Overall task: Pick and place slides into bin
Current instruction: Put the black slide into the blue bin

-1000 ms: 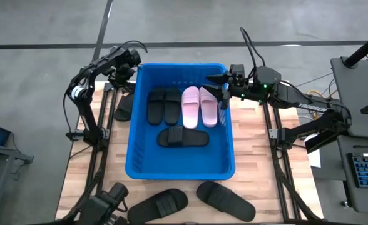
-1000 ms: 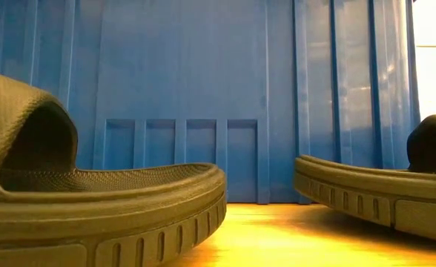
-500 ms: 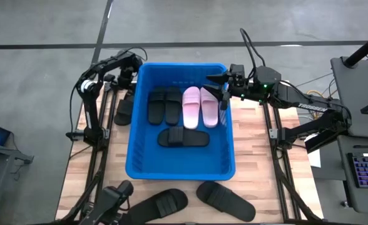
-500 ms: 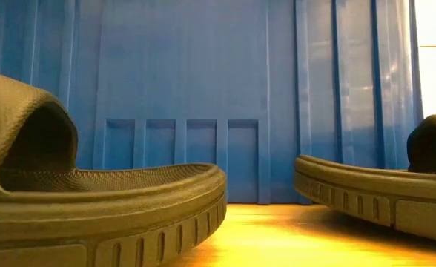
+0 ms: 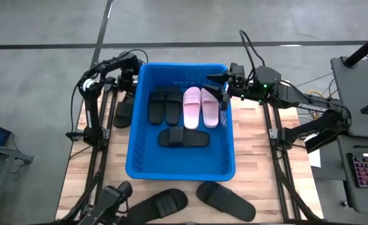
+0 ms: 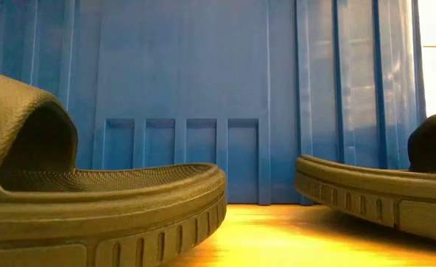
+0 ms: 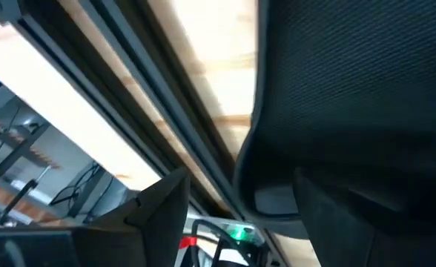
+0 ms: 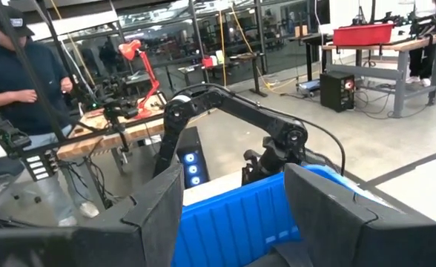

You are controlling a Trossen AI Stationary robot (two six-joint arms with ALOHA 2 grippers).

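While the open right gripper [image 5: 220, 87] hovers over the big blue plastic bin's [image 5: 136, 164] far-right rim, three black rubber slides [image 5: 164, 105] and two pink ones [image 5: 200, 106] lie inside it.

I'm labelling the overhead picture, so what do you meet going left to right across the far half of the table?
Left gripper → black slide on the table → pair of black slides in the bin → pair of pink slides → right gripper.
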